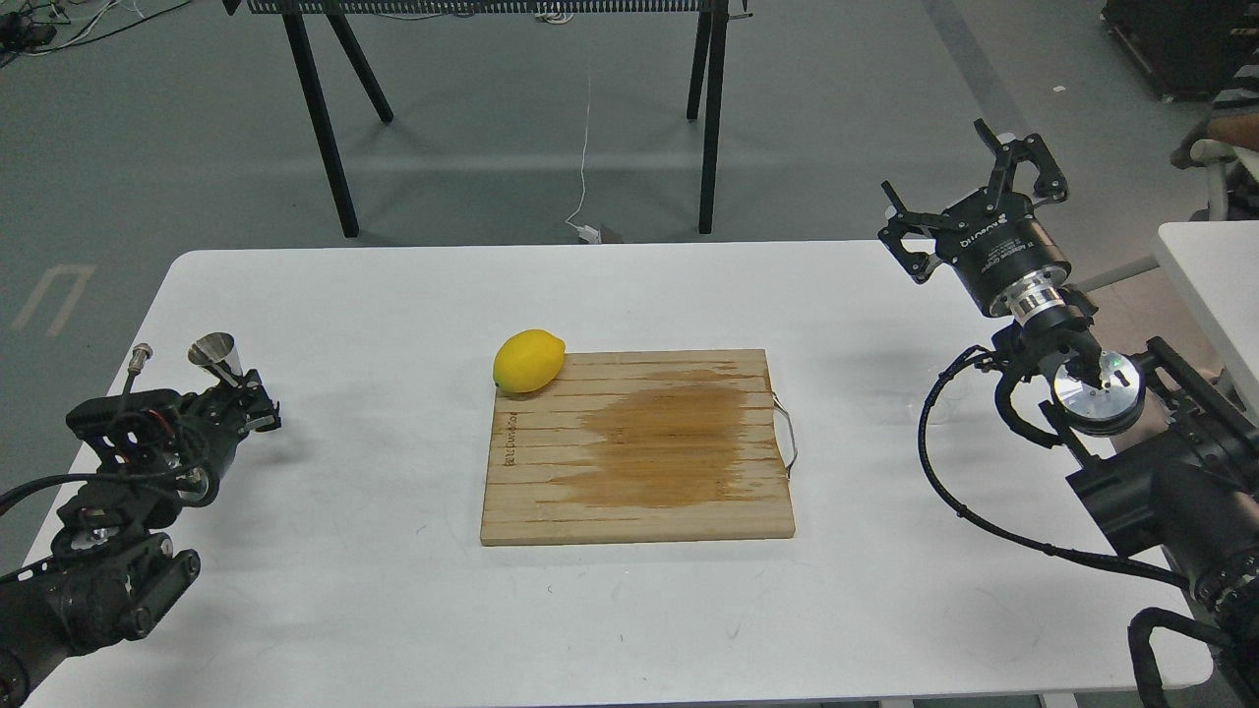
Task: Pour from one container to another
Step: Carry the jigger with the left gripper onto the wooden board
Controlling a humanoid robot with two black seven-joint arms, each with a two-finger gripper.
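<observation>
The shiny steel jigger (pixel 216 354) is at the table's left edge, tilted, with only its upper cone showing. Its lower half is hidden between the dark fingers of my left gripper (pixel 246 401), which looks shut on it. My right gripper (pixel 966 185) hangs above the table's far right corner, pointing away from me, with its fingers spread wide and nothing between them. The clear glass cup is faintly visible on the table's right side.
A wooden cutting board (pixel 637 447) with a dark wet stain lies mid-table, a metal handle on its right side. A yellow lemon (pixel 528 361) rests at its far left corner. Another white table (pixel 1210 275) stands to the right, black trestle legs behind.
</observation>
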